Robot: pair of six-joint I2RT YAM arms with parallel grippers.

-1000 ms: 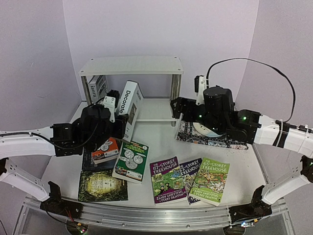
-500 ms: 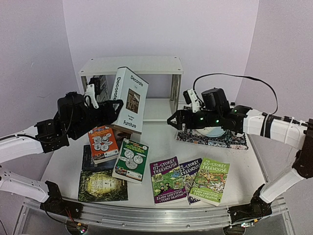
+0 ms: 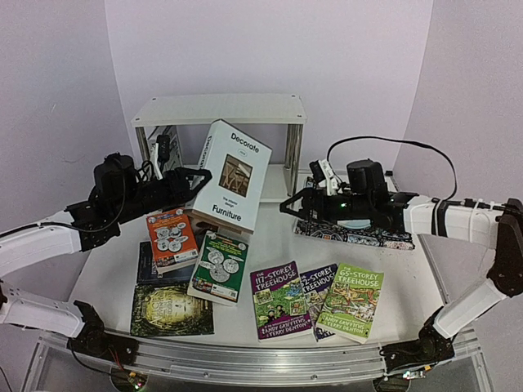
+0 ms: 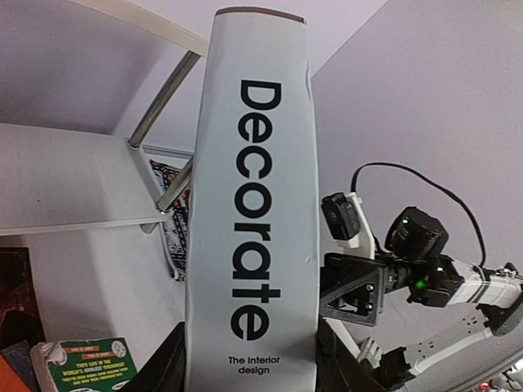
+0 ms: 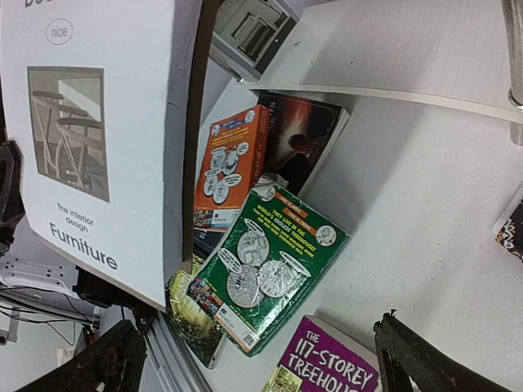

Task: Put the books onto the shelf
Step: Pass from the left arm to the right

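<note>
Found white Decorate book [image 3: 233,175] turned front cover outward in mid-air in left gripper [image 3: 198,176], tilted rightward. Found right gripper [image 3: 288,203] almost unmoved, still over the left end of the mat [image 3: 359,234].

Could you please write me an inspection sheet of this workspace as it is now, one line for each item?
Surface: white table, with books lying flat on its front half.
Job's things: white Decorate book held up, tilted, in front of the shelf; orange book, green book, Treehouse books and dark books lie on the table.
Clutter: patterned mat under the right arm.
Hands: left hand shut on the Decorate book's spine; right hand open, empty.
Cables: black cable arches above the right arm.
Surroundings: plain lilac walls; nothing else seen.
</note>
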